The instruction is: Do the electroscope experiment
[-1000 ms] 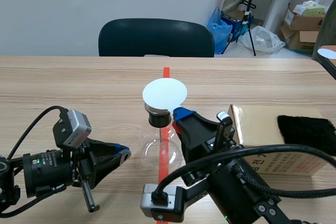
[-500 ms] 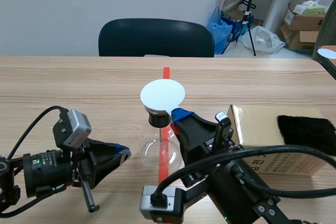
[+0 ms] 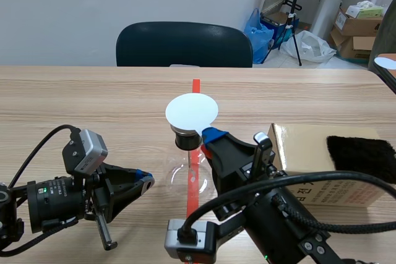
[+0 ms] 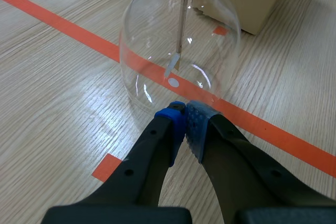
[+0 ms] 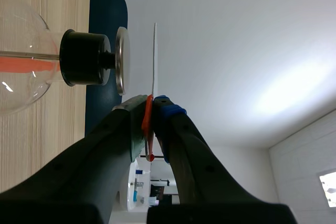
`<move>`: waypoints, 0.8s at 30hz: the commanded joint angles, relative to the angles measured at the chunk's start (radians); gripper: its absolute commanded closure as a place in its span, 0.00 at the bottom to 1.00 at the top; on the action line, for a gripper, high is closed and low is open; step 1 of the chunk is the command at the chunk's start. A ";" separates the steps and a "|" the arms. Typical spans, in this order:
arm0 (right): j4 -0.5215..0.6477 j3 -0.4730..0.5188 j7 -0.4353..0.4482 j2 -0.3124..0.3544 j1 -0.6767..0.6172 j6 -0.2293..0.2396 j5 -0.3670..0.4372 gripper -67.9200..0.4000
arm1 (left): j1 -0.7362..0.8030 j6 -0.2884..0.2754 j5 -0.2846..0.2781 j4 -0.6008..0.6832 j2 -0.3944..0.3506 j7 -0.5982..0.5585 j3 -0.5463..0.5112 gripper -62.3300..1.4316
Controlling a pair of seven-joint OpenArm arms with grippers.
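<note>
Right tool (image 5: 152, 106) pinching white disc (image 3: 192, 110) | left tool (image 4: 185, 117) pressed together | electroscope (image 3: 185, 139): clear flask, black stopper

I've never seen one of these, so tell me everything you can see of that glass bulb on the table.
It is a clear, round glass flask standing upright on the wooden table, over an orange-red tape line. A black stopper plugs its neck, topped by a flat metal plate. A thin rod hangs inside, ending in a small leaf. The left gripper, shut, sits by its base; a white disc hovers just above the plate, apart.
</note>
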 commanded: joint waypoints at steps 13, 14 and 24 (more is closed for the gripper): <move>0.016 0.007 -0.017 0.006 0.012 -0.011 0.057 0.98 | 0.000 -0.003 -0.007 0.015 0.002 -0.018 -0.001 0.93; 0.016 0.007 -0.031 0.006 0.012 -0.011 0.056 0.98 | 0.000 -0.003 -0.007 0.015 0.002 -0.018 -0.001 0.93; 0.016 0.007 -0.261 0.006 0.012 -0.011 0.056 0.98 | 0.000 -0.003 -0.007 0.015 0.002 -0.018 -0.001 0.93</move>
